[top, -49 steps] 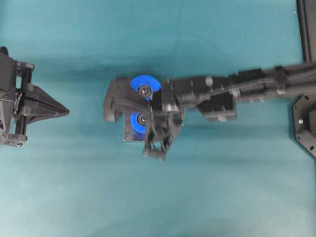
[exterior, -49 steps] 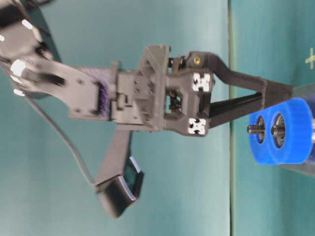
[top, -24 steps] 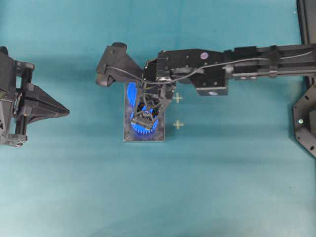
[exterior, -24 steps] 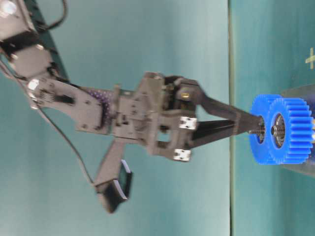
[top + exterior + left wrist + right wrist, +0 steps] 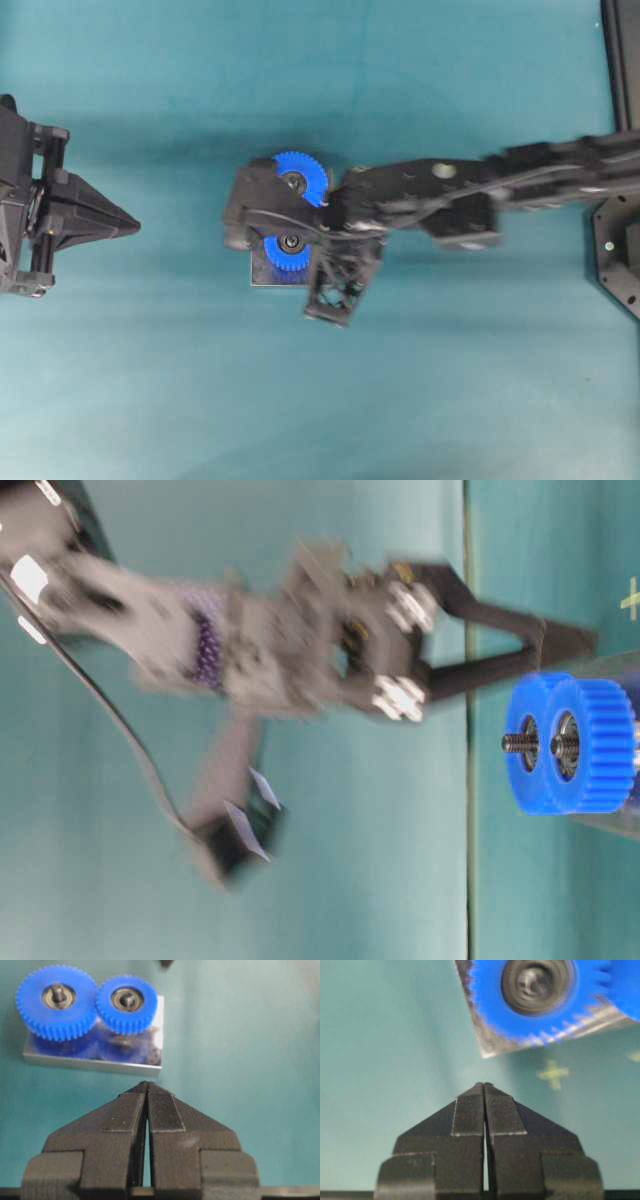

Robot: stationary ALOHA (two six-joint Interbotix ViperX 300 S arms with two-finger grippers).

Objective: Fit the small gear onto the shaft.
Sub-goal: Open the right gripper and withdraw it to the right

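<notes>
The small gear (image 5: 126, 1003) sits on the shaft (image 5: 128, 999) on the grey plate (image 5: 95, 1057), its teeth meeting the larger gear (image 5: 56, 1001) at twelve o'clock. The right gripper (image 5: 484, 1087) is pressed together, empty, at the lower right of the plate. The left gripper (image 5: 147, 1087) is likewise closed, holding nothing.

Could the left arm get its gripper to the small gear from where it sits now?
Probably yes. The left gripper, shut, faces the small gear across bare table, nothing between. But the right gripper hangs close over the plate, so the arms might crowd.
</notes>
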